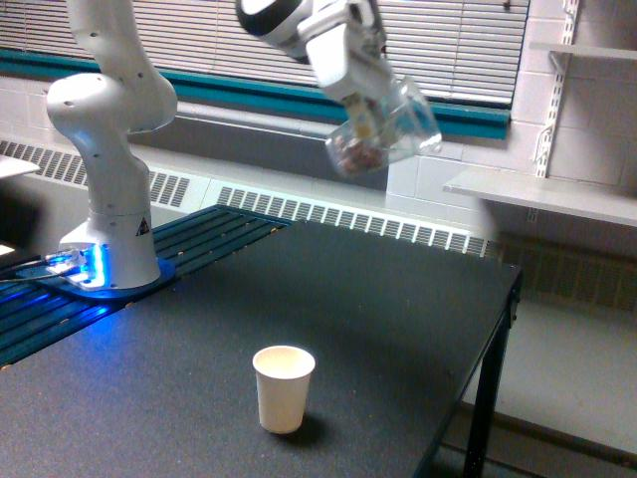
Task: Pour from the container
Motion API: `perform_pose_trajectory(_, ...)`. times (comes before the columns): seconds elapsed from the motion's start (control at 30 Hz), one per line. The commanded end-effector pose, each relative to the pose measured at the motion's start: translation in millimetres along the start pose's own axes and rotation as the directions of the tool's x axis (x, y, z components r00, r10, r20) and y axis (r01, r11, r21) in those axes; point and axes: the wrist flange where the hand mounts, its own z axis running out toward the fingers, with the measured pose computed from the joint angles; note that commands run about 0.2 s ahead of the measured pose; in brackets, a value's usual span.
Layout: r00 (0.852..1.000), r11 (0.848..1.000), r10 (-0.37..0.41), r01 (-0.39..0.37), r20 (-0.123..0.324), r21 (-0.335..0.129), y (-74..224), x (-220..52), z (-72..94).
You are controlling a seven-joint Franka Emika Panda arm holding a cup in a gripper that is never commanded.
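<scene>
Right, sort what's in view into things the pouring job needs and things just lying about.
Part of the job:
- the clear container, held tilted in the air
- the hand gripping it
- the paper cup standing on the table

Just there:
- the wall shelves
- the window blinds

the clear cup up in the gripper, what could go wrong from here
The clear cup is tilted high above the table, well to the exterior view's right of the paper cup; bits could spill and miss. The paper cup looks light and narrow, so falling bits or a low pass could tip it.
</scene>
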Motion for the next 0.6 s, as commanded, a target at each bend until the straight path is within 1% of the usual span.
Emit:
perform_pose_trajectory(0.03, 0.999, 0.999, 0.044, -0.044, 0.008, -0.025, 24.9, -6.9, 20.0)
perform_pose_trajectory(0.13, 0.998, 0.998, 0.052, -0.051, 0.031, -0.035, 39.3, -14.6, 34.0)
perform_pose_trajectory(0.2, 0.996, 0.997, 0.065, -0.063, 0.055, -0.037, 52.2, -22.6, 46.2)
perform_pose_trajectory(0.3, 0.994, 0.996, 0.084, -0.081, 0.076, -0.046, 70.1, -33.2, 60.3)
perform_pose_trajectory(0.33, 0.992, 0.995, 0.091, -0.087, 0.086, -0.052, 77.9, -37.8, 65.9)
perform_pose_trajectory(0.5, 0.986, 0.990, 0.115, -0.103, 0.118, -0.099, 104.6, -52.6, 83.1)
perform_pose_trajectory(0.6, 0.987, 0.987, 0.110, -0.095, 0.117, -0.132, 116.1, -56.2, 88.6)
